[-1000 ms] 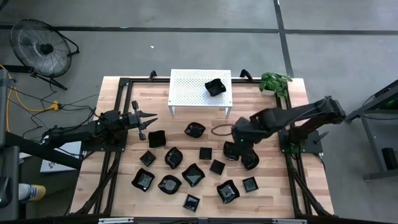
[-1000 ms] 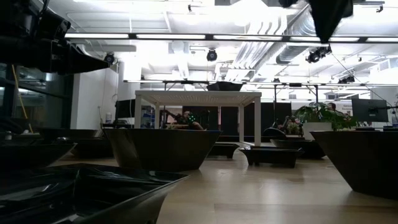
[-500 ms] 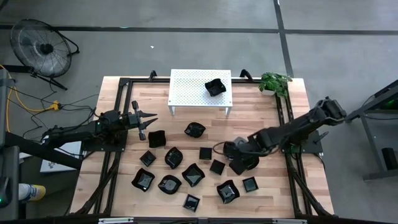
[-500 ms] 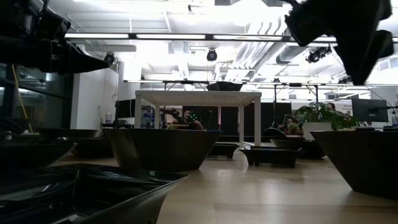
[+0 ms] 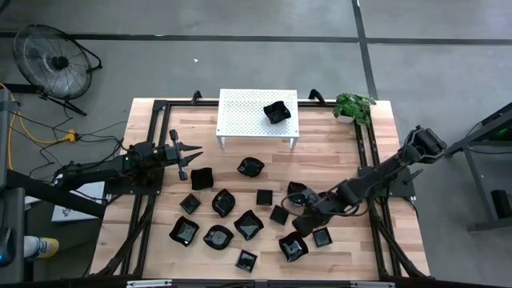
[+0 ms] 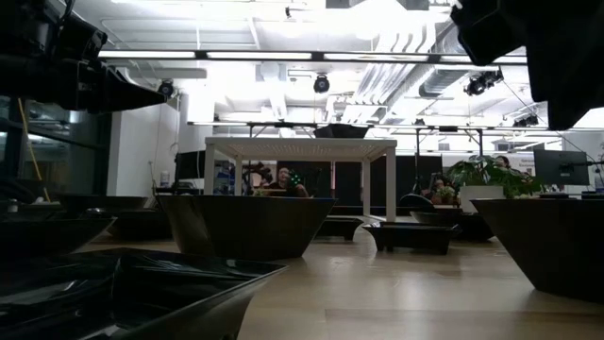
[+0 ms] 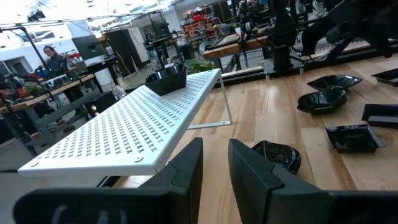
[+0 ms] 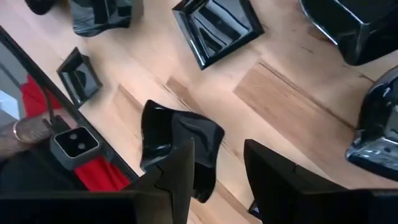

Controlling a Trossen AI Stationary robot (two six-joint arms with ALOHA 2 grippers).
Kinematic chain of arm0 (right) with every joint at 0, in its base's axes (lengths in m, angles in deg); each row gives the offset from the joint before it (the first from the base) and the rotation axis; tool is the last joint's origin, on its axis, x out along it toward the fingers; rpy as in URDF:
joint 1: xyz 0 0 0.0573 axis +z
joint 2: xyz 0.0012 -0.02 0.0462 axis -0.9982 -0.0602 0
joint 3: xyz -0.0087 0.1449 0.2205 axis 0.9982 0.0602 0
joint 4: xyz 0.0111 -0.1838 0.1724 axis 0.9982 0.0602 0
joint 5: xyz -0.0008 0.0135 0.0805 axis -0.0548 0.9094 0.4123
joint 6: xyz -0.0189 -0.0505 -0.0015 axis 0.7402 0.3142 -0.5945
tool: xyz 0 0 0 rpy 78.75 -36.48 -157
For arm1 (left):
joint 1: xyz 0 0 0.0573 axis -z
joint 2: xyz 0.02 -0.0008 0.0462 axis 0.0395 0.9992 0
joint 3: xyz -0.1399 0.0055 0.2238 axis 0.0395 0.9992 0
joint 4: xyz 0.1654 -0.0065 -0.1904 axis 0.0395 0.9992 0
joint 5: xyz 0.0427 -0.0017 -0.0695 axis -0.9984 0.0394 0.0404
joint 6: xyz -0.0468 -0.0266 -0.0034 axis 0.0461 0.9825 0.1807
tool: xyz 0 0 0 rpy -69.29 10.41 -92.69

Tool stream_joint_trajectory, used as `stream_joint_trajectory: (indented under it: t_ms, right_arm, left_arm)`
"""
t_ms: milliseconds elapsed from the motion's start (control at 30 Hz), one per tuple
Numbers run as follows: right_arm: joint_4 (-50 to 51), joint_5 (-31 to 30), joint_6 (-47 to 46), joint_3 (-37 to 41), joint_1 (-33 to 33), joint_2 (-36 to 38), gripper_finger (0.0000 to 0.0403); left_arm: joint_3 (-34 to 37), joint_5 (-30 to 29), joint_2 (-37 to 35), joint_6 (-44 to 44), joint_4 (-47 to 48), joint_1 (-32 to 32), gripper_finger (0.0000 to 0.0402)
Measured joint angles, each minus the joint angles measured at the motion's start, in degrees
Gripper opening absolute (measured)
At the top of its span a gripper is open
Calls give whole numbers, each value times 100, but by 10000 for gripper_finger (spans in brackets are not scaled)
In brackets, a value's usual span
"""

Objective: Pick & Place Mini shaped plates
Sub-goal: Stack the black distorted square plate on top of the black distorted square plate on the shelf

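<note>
Several small glossy black plates lie scattered on the wooden table [image 5: 352, 256], among them a wavy one [image 5: 294, 246] and a square one [image 5: 322, 237]. One more plate [image 5: 277, 111] sits on top of the white perforated stand [image 5: 240, 120]. My right gripper [image 5: 304, 218] slants down over the near right group, open, with nothing between its fingers. In the right wrist view the wavy plate [image 8: 180, 146] lies just beyond one finger [image 8: 177, 180]. My left gripper [image 5: 192, 152] waits level at the table's left, open by a narrow gap [image 7: 216, 171].
A potted plant [image 5: 352, 106] stands at the far right corner. Black frame rails [image 5: 148, 200] run along both table sides. More plates [image 5: 223, 202] crowd the table's middle and near part. Bare wood [image 5: 328, 152] shows between the stand and the right arm.
My right gripper has swung from beside the table's middle toward the near edge. It has sunk lower, tipped further downward and rolled. It now hangs over the near right plates. No plate has visibly moved.
</note>
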Motion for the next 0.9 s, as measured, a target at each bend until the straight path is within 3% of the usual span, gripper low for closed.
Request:
stream_joint_trajectory:
  t_ms: [500, 900]
  right_arm:
    - [-387, 261, -30, -9, 169, -584, 135]
    - [-311, -4, 206, -9, 169, -585, 135]
  left_arm:
    - [0, 2, -2, 0, 0, 0, 74]
    - [2, 1, -1, 0, 0, 0, 74]
